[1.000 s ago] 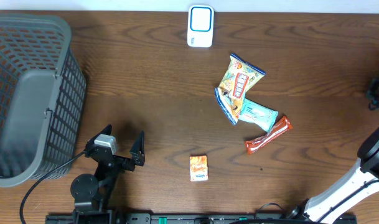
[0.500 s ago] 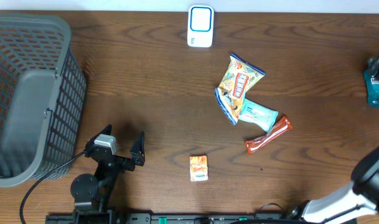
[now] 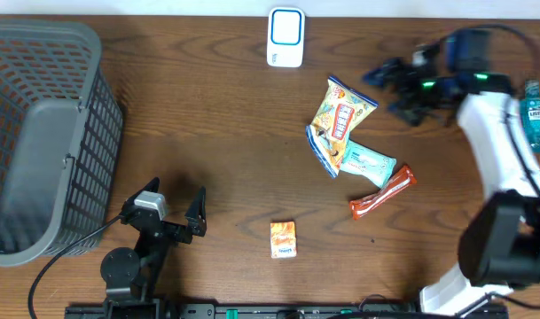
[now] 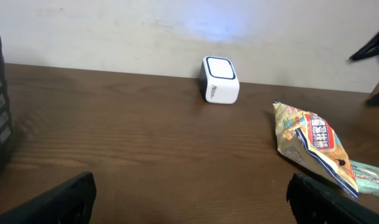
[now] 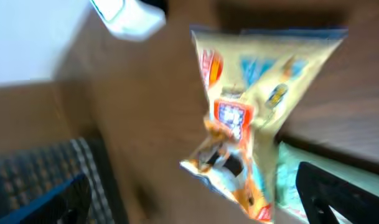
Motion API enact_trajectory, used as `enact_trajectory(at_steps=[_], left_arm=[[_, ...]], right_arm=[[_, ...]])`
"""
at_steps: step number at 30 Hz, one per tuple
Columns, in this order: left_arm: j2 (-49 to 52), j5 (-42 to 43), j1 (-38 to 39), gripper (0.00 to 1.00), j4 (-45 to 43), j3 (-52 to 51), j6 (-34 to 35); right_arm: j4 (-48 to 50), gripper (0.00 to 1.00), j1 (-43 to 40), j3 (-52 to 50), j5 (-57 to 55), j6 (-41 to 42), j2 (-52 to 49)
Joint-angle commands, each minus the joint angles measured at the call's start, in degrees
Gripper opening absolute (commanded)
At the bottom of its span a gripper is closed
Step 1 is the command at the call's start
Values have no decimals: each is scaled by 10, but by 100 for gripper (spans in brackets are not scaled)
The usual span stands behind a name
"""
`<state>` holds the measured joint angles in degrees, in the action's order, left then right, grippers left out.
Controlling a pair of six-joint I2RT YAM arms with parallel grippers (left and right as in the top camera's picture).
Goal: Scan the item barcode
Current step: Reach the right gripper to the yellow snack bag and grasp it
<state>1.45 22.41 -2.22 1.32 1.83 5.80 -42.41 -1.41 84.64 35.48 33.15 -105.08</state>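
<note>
A white barcode scanner stands at the table's back edge, also seen in the left wrist view. A yellow snack bag lies on a teal packet, with a red bar beside them. A small orange box lies near the front. My right gripper hovers open just right of the snack bag, holding nothing. Its blurred wrist view shows the snack bag ahead of the gripper. At the front left, my left gripper rests open and empty.
A grey mesh basket fills the left side. A blue-green mouthwash bottle lies at the right edge, behind the right arm. The left wrist view shows bare wood between the fingers.
The right arm has swung in from the right edge to the snack bag, jaws spread wide. The mouthwash bottle now lies alone at the right edge. The left arm has not moved.
</note>
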Motion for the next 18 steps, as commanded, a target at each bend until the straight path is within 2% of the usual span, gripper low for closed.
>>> enact_trajectory(at_steps=[1,5,14,16,18], left_arm=[[-1,10,-1,98,9,-16,1],[-1,9,-1,98,9,-16,1],[-1,10,-1,98,9,-16,1],[-1,10,-1,98,9,-16,1],[-1,9,-1,98,9,-16,1]], right_arm=[[1,92,64,-4,-125,52,-38],[-2,91,125,-4,-266,171,-68],[18,89,185,-4,-435,222,-136],[20,83,187,-4,-440,221,-155],[21,73,187,-4,-436,221,-177]])
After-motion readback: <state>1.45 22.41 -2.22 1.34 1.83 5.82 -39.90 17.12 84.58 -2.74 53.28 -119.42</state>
